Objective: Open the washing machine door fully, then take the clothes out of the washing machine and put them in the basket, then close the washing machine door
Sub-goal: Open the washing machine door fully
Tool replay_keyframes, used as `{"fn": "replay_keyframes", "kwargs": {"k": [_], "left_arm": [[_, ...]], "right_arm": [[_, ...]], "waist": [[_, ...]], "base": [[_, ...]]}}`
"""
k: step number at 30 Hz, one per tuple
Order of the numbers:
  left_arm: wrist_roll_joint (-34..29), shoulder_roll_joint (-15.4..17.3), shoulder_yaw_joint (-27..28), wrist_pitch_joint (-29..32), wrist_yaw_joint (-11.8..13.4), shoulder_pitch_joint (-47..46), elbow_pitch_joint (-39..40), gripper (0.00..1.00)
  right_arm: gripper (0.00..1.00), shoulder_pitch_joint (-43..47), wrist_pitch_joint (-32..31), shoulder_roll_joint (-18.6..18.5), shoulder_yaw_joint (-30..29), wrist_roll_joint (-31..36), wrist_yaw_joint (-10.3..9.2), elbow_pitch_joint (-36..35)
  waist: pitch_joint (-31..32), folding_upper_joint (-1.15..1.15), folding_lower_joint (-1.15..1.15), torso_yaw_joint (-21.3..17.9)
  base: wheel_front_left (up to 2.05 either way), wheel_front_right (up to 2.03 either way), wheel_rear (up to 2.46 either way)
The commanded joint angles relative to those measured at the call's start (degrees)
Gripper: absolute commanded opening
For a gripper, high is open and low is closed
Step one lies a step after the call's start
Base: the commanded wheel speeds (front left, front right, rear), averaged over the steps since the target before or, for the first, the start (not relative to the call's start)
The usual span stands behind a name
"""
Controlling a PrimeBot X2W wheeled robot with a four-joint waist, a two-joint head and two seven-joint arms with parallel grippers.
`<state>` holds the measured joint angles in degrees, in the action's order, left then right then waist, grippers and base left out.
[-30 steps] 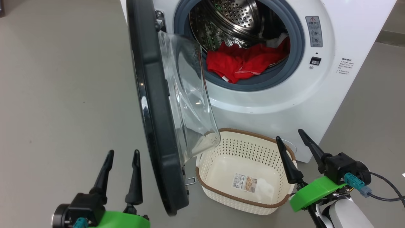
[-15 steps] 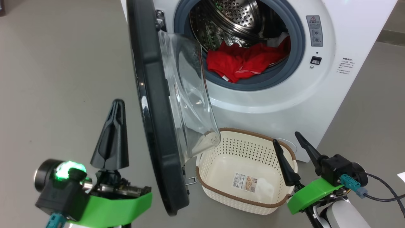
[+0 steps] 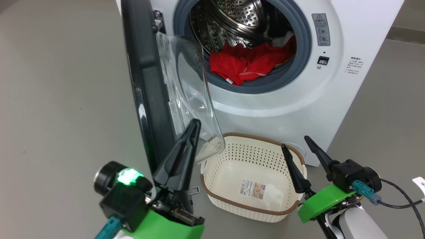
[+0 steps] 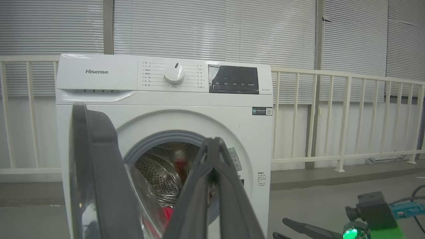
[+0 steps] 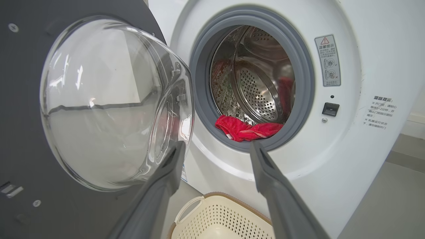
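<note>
The door (image 3: 146, 83) stood half open, clothes (image 3: 245, 61) lay in the drum (image 3: 232, 13), 12 o'clock of the unfilled basket (image 3: 262, 138); left jaws pressed together on nothing, right jaws gaping, empty.

Test-hall look: freestanding washing machine (image 4: 166, 96), grey floor (image 3: 49, 83), white railing (image 4: 348, 79), window blinds (image 4: 206, 30).

Smooth grey floor (image 3: 59, 83), matte. Behind, closed white blinds (image 4: 212, 26) from side to side. Cream railing (image 4: 30, 58) stands before them.
</note>
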<state>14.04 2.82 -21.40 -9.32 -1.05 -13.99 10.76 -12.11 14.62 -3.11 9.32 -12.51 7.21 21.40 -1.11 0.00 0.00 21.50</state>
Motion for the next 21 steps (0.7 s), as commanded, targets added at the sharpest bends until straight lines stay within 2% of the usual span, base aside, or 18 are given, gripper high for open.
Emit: {"fn": "replay_keyframes", "kwargs": {"k": [1,11,21], "left_arm": [[0.53,0.33,1.34,0.55,-0.13,-0.58,0.69,0.00],[2.72,0.60,-1.37,5.77,-0.35,2.50,-4.33,0.00],[2.95,0.95,0.64,7.86,3.28,3.51,-7.51,0.00]], "right_arm": [[1.00,-2.35,0.38,0.24,1.09,0.42,0.28,-1.32],[1.00,-2.78,0.38,0.24,0.34,0.99,0.28,-1.16],[1.00,-3.29,0.38,0.24,-0.16,0.77,0.28,-1.03]], "waist": [[-0.24,0.00,0.00,-0.21],[-1.77,0.00,0.00,-0.16],[-2.32,0.00,0.00,0.68]], "base": [[0.00,0.00,0.00],[0.00,0.00,0.00],[0.00,0.00,0.00]]}}
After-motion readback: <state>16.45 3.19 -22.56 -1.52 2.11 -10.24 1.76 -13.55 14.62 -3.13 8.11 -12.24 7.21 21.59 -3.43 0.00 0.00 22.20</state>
